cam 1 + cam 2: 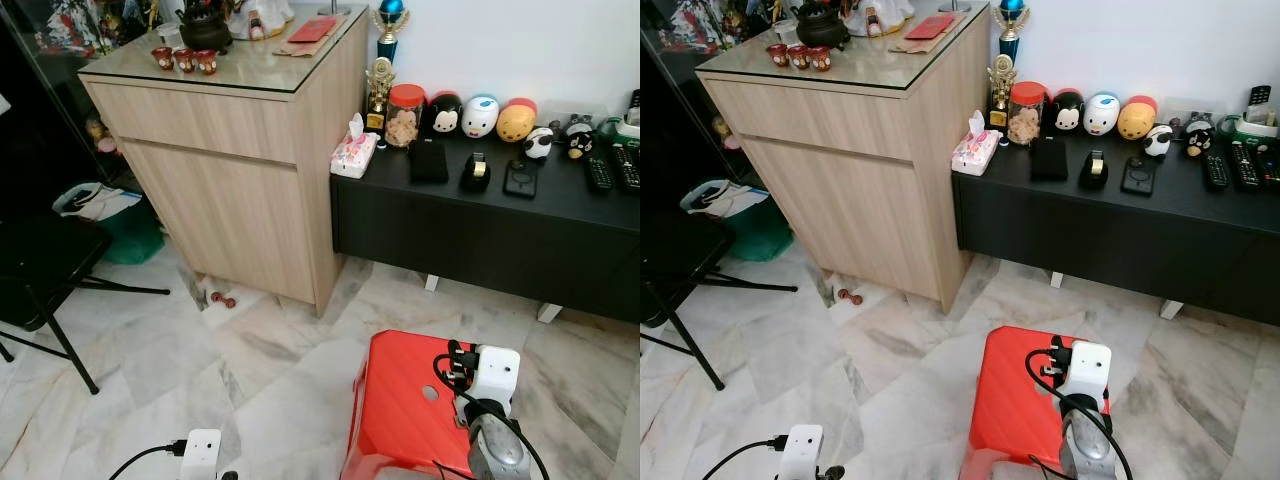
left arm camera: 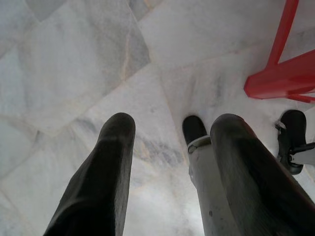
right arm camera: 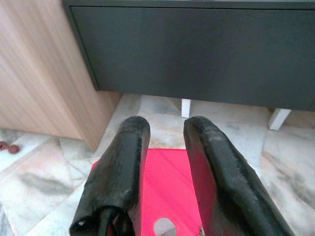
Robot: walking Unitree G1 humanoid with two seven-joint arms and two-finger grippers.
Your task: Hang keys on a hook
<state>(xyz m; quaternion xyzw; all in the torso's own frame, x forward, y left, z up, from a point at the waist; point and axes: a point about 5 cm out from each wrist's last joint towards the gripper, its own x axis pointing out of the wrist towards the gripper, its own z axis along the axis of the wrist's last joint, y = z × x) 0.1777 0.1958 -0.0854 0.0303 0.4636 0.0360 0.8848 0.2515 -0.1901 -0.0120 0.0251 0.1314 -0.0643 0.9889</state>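
Note:
My right gripper (image 3: 167,129) hangs low over a red plastic stool (image 3: 167,177). Its two black fingers (image 3: 129,162) stand a little apart with nothing between them, and they point toward the black low cabinet. The right arm's white wrist box (image 1: 495,375) sits above the stool's top. My left gripper (image 2: 172,125) points down at the marble floor (image 2: 74,73), open and holding nothing. Its white wrist box (image 1: 201,452) is at the lower left of the left eye view.
A light wood cabinet (image 1: 235,200) with a glass top stands ahead on the left. Beside it, a black low cabinet (image 1: 480,235) carries a tissue pack (image 1: 354,152), toy figures and remotes. A black folding chair (image 1: 45,265) stands at the left, with a green bag (image 1: 120,225) behind it.

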